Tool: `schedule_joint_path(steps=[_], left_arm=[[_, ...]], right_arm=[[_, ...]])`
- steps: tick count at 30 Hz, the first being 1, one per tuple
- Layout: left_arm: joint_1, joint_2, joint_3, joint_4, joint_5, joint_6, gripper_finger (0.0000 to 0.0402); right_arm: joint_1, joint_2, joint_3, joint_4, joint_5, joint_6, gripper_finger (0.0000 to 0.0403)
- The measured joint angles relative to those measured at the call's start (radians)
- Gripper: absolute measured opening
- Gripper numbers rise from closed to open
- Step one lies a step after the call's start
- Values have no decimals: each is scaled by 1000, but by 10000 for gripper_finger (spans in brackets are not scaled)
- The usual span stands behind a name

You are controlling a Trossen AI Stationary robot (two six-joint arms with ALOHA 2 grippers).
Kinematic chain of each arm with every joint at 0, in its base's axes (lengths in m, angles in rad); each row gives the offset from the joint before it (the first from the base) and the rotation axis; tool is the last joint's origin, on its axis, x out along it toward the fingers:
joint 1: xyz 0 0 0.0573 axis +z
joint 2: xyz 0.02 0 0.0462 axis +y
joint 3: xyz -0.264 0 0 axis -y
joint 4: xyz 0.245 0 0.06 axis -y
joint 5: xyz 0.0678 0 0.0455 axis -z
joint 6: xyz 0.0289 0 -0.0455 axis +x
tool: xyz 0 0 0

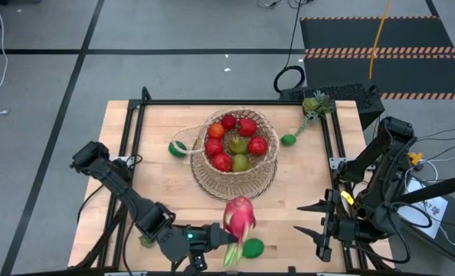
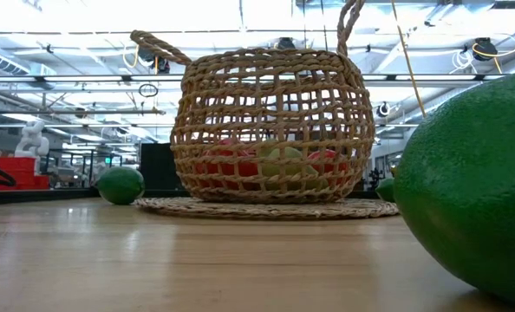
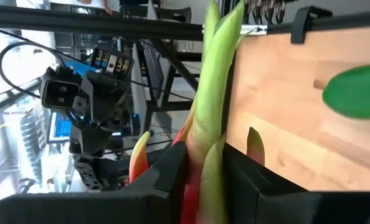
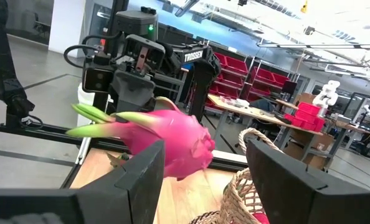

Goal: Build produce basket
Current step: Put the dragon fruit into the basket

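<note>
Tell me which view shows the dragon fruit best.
The right wrist view: the dragon fruit shows from the side, pink body and green leaves, held by the left tool. The high view shows it from above, small, near the basket. The left wrist view catches only its leaves and a bit of its body between the fingers. The low view misses it.

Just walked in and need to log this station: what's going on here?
The left gripper holds a pink dragon fruit at the table's near edge, in front of the wicker basket, which already has red and green fruit inside. A green lime lies beside the gripper. The right gripper waits open at the near right, holding nothing.
</note>
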Motion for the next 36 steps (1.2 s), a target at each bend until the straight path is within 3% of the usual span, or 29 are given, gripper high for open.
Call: schedule_joint_path(steps=[17,36], left_arm=[[31,0,0,0,0,11,85],[42,0,0,1,0,-330,85]], right_arm=[[0,0,0,0,0,0,220],[0,0,0,0,0,0,220]])
